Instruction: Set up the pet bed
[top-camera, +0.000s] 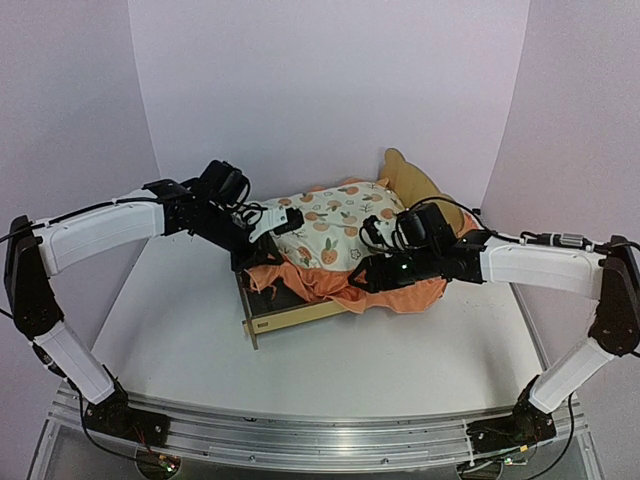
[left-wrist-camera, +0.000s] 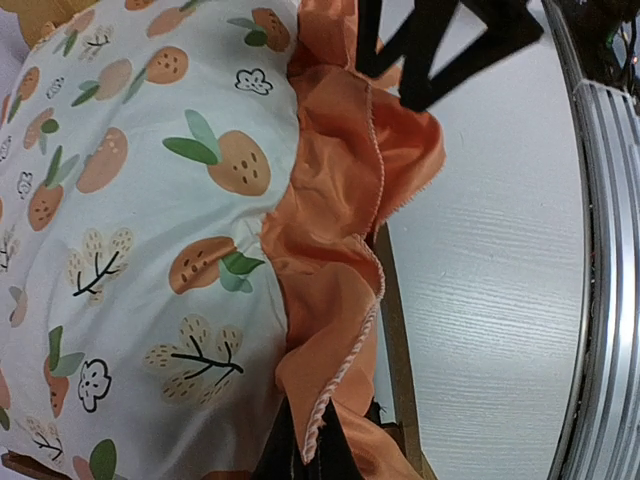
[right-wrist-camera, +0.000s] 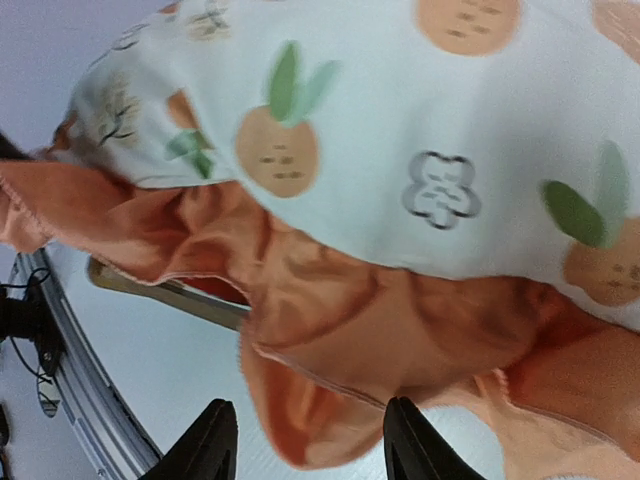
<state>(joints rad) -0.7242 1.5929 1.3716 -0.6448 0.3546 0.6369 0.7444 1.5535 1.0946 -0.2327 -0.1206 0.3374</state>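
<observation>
At table (top-camera: 400, 350) centre, the pet bed (top-camera: 290, 318) lies under the mattress pad (top-camera: 335, 225). At the pad's 8 o'clock the left gripper (left-wrist-camera: 308, 455) pinches its orange ruffle (left-wrist-camera: 330, 200); at 5 o'clock the right gripper (right-wrist-camera: 310, 402) stands part open astride it.

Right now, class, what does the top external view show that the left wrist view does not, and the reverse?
Only the top external view shows the eared headboard of the pet bed and the left arm and right arm, beyond their grippers, reaching in from either side. Only the left wrist view shows the left tool pinched shut on the orange ruffle of the mattress pad. Both show the pad's fruit print, that ruffle and a plywood rail of the bed.
</observation>
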